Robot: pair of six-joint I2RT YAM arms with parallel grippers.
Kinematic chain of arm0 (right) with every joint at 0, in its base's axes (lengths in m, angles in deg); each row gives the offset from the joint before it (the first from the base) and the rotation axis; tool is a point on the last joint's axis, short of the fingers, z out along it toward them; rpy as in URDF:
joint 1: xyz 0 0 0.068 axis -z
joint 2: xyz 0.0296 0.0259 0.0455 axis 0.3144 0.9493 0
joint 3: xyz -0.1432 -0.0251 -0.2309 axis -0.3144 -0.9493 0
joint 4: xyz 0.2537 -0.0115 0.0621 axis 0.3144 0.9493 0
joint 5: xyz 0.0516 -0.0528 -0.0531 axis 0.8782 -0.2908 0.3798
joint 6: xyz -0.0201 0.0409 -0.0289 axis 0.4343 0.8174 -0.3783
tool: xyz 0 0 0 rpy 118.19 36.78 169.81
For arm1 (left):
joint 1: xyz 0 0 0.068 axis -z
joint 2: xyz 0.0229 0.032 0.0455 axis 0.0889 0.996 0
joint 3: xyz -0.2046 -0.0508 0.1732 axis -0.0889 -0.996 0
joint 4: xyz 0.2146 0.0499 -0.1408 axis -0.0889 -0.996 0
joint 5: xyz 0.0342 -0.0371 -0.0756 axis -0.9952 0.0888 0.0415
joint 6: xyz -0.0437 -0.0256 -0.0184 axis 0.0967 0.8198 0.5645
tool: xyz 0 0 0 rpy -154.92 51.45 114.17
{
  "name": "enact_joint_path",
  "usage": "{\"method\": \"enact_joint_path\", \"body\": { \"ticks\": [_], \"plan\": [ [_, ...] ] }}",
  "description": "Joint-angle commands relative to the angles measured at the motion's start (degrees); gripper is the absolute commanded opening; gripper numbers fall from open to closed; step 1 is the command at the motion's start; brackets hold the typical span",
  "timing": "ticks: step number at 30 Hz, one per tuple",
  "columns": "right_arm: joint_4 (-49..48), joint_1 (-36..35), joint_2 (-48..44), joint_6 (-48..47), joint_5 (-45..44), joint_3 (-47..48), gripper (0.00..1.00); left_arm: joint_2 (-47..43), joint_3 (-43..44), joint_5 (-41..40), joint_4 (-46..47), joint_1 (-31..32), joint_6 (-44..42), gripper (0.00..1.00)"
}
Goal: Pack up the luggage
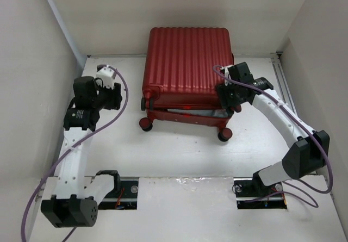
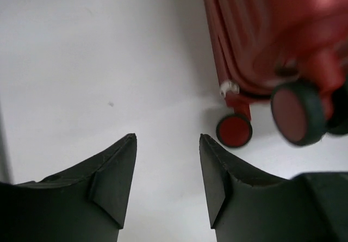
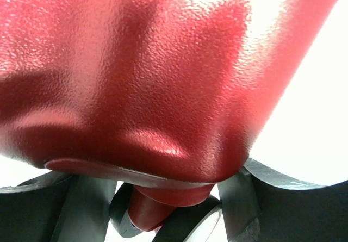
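Observation:
The luggage (image 1: 187, 62) is a dark-red ribbed suitcase lying flat at the table's back centre. Its lid is almost down, and a thin strip of pale lining (image 1: 185, 113) shows along the near edge. My right gripper (image 1: 229, 97) is at the lid's near right corner. In the right wrist view the red shell (image 3: 136, 62) fills the frame and its corner sits between the spread fingers (image 3: 244, 198), above a wheel (image 3: 185, 223). My left gripper (image 1: 116, 97) is open and empty left of the suitcase, over bare table (image 2: 167, 138).
The luggage's small wheels (image 1: 145, 124) (image 1: 224, 135) face the near edge, and two show in the left wrist view (image 2: 234, 130) (image 2: 296, 111). White walls enclose the table on the left, back and right. Purple cables hang from both arms.

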Motion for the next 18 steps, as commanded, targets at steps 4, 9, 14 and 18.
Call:
{"method": "enact_joint_path", "body": {
  "ticks": [4,9,14,18],
  "plan": [
    [-10.0,1.4,-1.0,-5.9,9.5,2.9,0.00,-4.5,-23.0,27.7,18.6,-2.9,-10.0,0.52],
    [-8.8,2.0,-4.3,-7.0,10.1,2.3,0.00,-1.7,-28.7,34.6,30.4,-2.9,-19.6,0.58],
    [-8.8,3.2,-6.2,-7.0,12.2,0.9,0.00,11.5,-23.9,38.3,29.8,-2.9,-21.2,0.64],
    [-9.4,5.0,-7.3,-7.5,14.4,0.4,0.00,16.4,-23.4,33.4,37.7,-2.9,-18.5,0.66]
  ]
}}
